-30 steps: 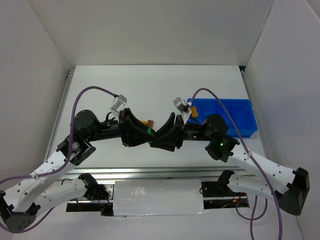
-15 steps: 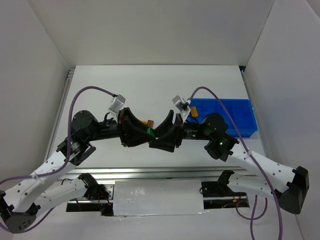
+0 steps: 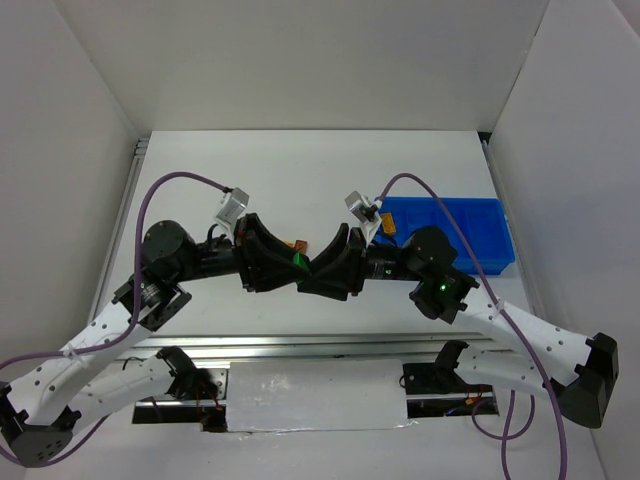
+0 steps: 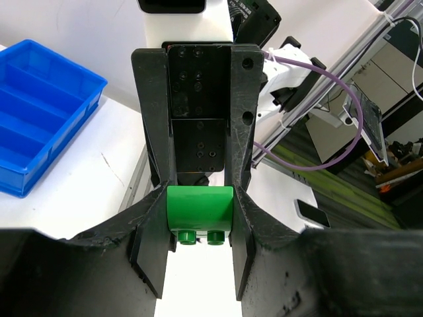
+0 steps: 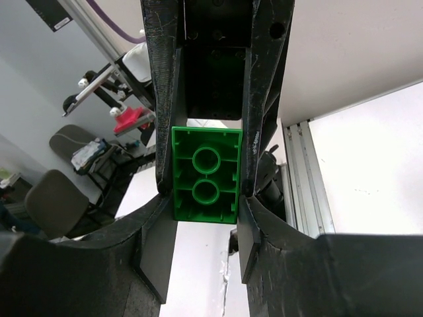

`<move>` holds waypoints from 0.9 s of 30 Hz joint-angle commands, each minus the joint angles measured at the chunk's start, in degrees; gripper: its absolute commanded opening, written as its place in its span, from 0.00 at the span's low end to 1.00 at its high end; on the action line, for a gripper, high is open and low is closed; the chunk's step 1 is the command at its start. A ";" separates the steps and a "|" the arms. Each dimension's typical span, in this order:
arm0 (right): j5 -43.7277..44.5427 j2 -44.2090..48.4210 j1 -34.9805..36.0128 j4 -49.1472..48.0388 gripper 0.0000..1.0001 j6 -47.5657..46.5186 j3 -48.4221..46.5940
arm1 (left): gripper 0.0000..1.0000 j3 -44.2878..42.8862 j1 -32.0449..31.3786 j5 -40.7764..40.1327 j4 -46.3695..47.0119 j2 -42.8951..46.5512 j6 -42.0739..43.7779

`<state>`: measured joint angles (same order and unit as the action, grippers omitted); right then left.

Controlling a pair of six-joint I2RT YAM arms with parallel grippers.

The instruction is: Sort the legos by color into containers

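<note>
Green plastic lego brick [image 4: 199, 208] sits clamped between the narrowly parted fingers of our left pincer [image 3: 289, 264], at their tips. Our right pincer [image 3: 309, 268] meets it tip to tip, fingers flanking the brick's far end; we cannot tell whether they grip.

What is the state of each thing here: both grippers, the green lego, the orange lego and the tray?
Left gripper: shut on the green lego.
Right gripper: fingers beside the same lego; grip unclear.
Green lego: held between the two grippers.
Orange lego: lying loose on the table.
Tray: flat on the table, at the right.
</note>
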<state>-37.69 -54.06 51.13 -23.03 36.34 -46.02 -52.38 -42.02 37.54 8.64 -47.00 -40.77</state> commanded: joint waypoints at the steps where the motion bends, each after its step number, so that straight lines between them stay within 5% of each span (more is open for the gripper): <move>1: 3.33 0.89 0.19 -4.31 0.00 -1.00 -1.44 | 0.44 0.44 -0.61 1.84 -0.12 0.42 0.17; 2: 3.24 0.89 0.11 -4.39 0.00 -1.09 -1.09 | 0.58 0.18 -0.61 1.14 -0.55 0.60 0.43; 9: 3.06 0.54 0.02 -3.61 0.00 -1.62 -0.74 | 0.90 -0.88 -0.69 -1.06 -2.14 0.60 0.52; 17: 14.29 1.50 0.11 5.51 0.00 -4.69 -0.30 | 1.00 -5.79 -0.61 -10.71 -10.47 0.95 2.80; 27: 30.74 7.58 -9.02 24.94 0.00 -12.16 -1.87 | 0.99 -12.30 -0.61 -40.67 -33.42 2.53 5.44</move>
<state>-13.85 -46.87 45.93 -5.63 27.62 -45.58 -62.15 -42.48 7.92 -17.96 -45.58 -36.95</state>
